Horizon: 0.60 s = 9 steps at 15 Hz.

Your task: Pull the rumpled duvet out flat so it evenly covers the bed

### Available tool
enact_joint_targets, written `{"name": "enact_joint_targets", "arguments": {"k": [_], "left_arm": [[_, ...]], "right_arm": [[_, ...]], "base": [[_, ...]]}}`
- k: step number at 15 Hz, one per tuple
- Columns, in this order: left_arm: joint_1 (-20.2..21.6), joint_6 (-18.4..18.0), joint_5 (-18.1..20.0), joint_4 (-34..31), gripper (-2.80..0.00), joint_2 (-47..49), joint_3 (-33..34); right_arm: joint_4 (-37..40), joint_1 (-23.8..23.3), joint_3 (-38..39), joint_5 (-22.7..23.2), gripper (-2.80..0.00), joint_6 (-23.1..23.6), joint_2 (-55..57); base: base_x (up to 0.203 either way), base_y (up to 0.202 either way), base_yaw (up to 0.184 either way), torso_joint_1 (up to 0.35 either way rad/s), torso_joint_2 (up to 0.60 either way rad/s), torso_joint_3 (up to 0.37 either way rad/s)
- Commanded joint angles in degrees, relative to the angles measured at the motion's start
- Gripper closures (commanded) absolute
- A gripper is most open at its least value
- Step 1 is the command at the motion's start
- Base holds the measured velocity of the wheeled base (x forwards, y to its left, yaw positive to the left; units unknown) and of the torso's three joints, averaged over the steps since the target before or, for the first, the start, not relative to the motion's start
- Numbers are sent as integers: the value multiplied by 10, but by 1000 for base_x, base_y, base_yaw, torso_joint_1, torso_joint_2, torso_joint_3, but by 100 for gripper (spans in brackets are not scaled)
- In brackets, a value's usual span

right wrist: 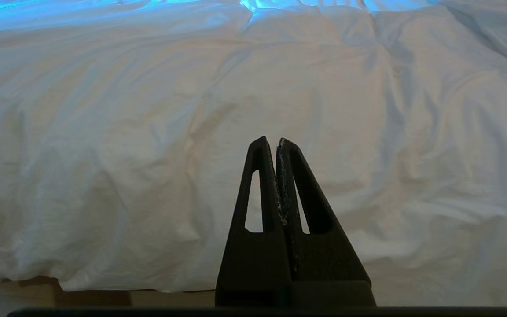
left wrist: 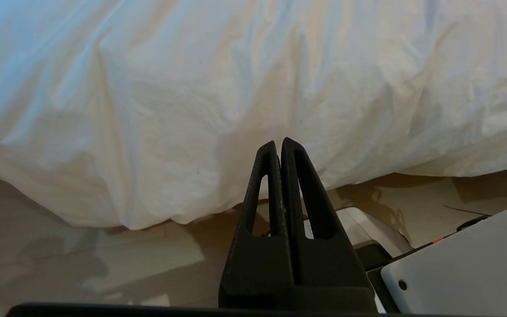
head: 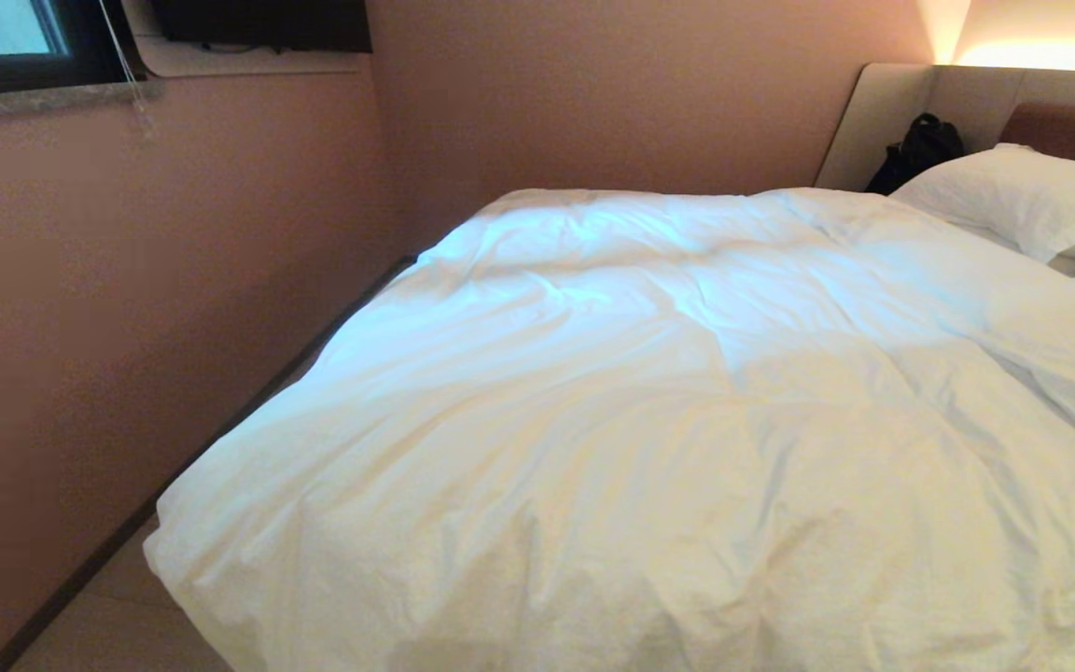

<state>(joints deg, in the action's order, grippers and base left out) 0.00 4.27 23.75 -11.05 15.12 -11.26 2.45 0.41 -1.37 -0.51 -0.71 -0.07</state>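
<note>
Duvet (head: 649, 420) lies spread over nearly the whole bed, its near hem hanging past the mattress edge just ahead of the left tool (left wrist: 278, 143) and draping toward the tan floor (left wrist: 60, 264). That tool hangs in front of the hem with its fingers pressed together, pinching nothing, apart from the cloth. Right tool (right wrist: 271, 141) points across the duvet top from the long side, its fingers also pressed together and empty; the hem shows below and in front of it. Neither tool shows in the head view.

Cloth is white and wrinkled, with soft folds running across it. On the left tool's side a narrow strip of floor runs between the bed and a pinkish wall (head: 80, 327), tight room. Far beyond both tools, pillows (head: 1023, 201) lie against the headboard (head: 948, 103), with a black bag (head: 915, 149) beside them. A white panel (left wrist: 464, 264), seemingly part of the robot, sits close beside the left tool.
</note>
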Motion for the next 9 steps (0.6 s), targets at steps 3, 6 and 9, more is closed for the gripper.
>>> {"name": "enact_joint_targets", "arguments": {"k": [3,6,9], "left_arm": [[0,0,0,-4,0,-19,1],[3,-1,-21,-46,0,-43,-4],[4,-1,-25,-52,0,-72,4]], "right_arm": [[0,0,0,0,0,0,1],[0,0,0,0,0,0,1],[0,0,0,0,0,0,1]], "base": [[0,0,0,0,0,0],[0,0,0,0,0,0],[0,0,0,0,0,0]]}}
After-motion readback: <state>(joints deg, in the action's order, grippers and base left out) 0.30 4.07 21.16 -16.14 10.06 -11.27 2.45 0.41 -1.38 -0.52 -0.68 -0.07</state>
